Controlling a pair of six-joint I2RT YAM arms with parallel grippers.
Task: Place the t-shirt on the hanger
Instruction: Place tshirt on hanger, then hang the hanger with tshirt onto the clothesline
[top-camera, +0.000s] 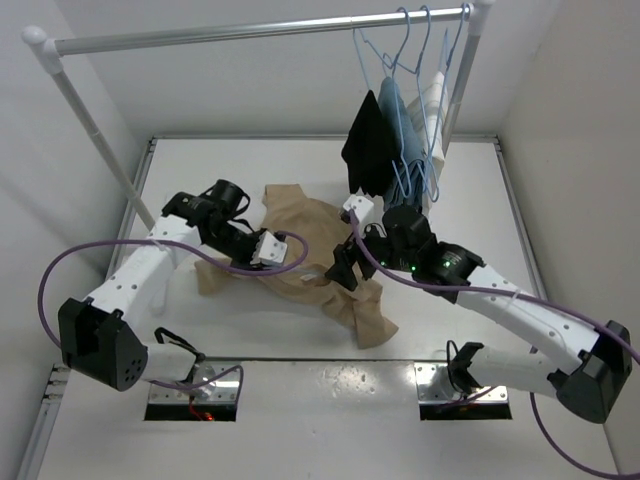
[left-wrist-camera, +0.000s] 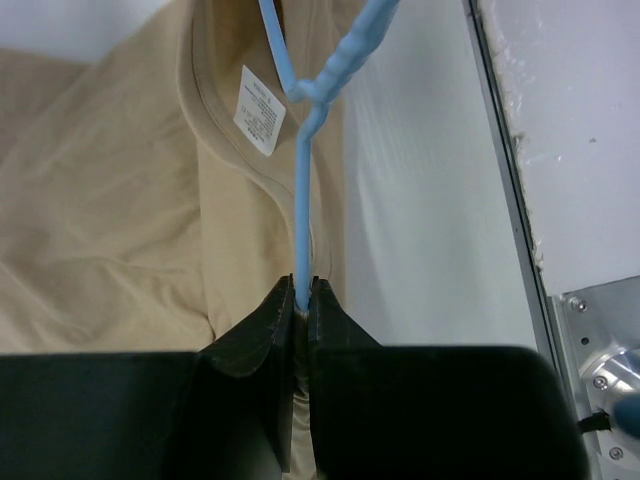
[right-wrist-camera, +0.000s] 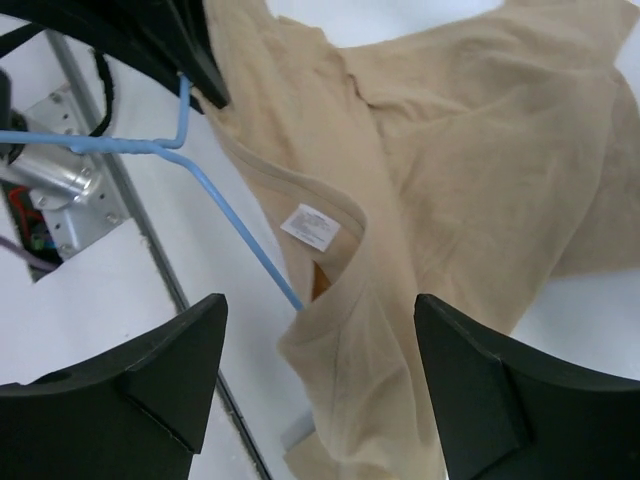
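The tan t-shirt (top-camera: 315, 235) lies crumpled on the white table between my arms. Its round neck with a white label (right-wrist-camera: 310, 226) faces my right wrist camera. My left gripper (top-camera: 272, 248) is shut on the thin light-blue hanger (left-wrist-camera: 300, 200), with the wire pinched between its fingertips (left-wrist-camera: 303, 287) just over the shirt's collar (left-wrist-camera: 225, 150). In the right wrist view one arm of the hanger (right-wrist-camera: 240, 236) runs into the neck opening. My right gripper (right-wrist-camera: 318, 305) is open and empty, its jaws wide apart above the collar and that wire end. It sits at the shirt's right side (top-camera: 342, 266).
A clothes rail (top-camera: 260, 30) spans the back. At its right end blue wire hangers bear a black garment (top-camera: 364, 140), a blue one (top-camera: 395, 125) and a white one (top-camera: 435, 100). The rack's slanted pole (top-camera: 100, 140) stands at the left. Metal mount plates (top-camera: 195, 385) sit at the near edge.
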